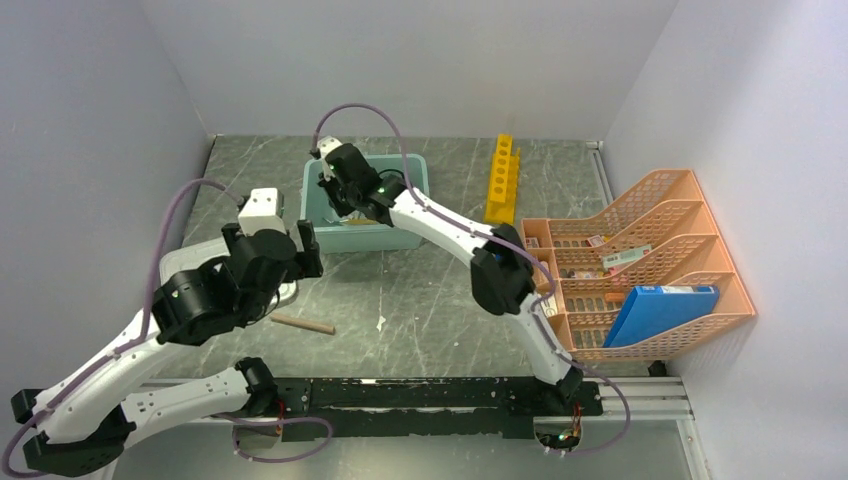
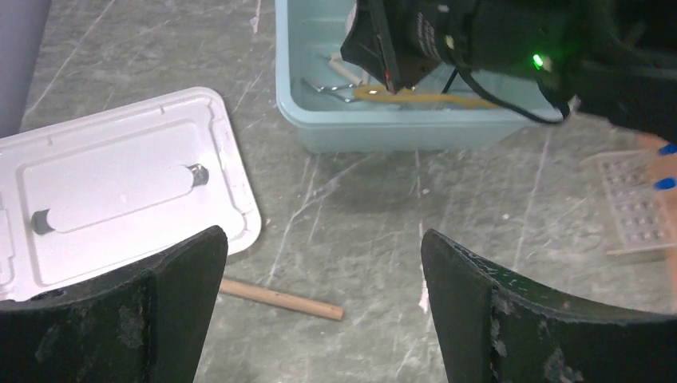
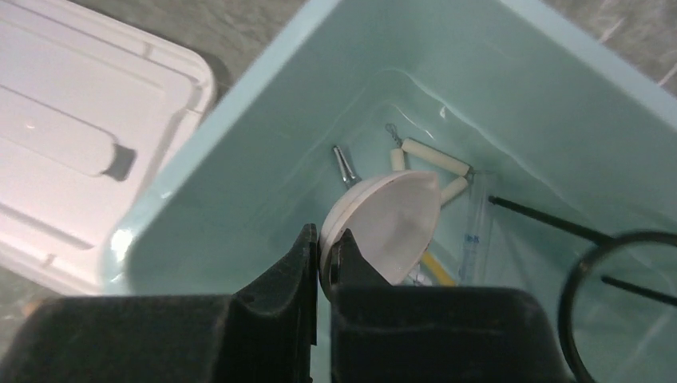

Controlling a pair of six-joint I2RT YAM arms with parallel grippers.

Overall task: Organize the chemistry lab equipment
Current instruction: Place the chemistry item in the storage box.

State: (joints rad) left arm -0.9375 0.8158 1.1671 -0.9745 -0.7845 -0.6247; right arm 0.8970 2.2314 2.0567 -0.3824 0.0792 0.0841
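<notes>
Table (image 1: pixel 440 300): grey stone-look top.

Teal tub (image 3: pixel 239 159) sits at the far middle. Its lid (image 2: pixel 120 191) lies flat just left of it, off the tub. Yellow rack (image 1: pixel 503 178) stands right of the tub, apart from it.

Right gripper (image 3: pixel 326 247) is down inside the tub, clenched on the rim of a white dish (image 3: pixel 391 219). Below and beside the dish on the tub floor: black ring stand (image 3: pixel 551 222), wire triangle (image 3: pixel 435 158), clear tube (image 3: pixel 473 231).

Left gripper (image 2: pixel 323 238): jaws spread wide with nothing in them, hovering over bare table between the lid and the wooden stick (image 2: pixel 279 297).

Step in hand, as judged: setting the dish down in the tub. To do it well:
- go lower before letting go, so it doesn't land on edge and roll
- aim for bare floor, off the ring and the triangle
- tip the wrist so the dish lands flat
- open, then lift straight up to clear the tub wall

Orientation:
- Rack: long axis runs near-to-far, holes up.
- Dish: held on edge, round body pointing ahead of the fingers toward the tub floor. It is round, so no real long axis.
- Stick: flat on the table, nearer the arm bases than the lid. Long axis runs roughly left-right, right end slightly nearer the bases. It likely suits the left arm, gripping across that axis.
</notes>
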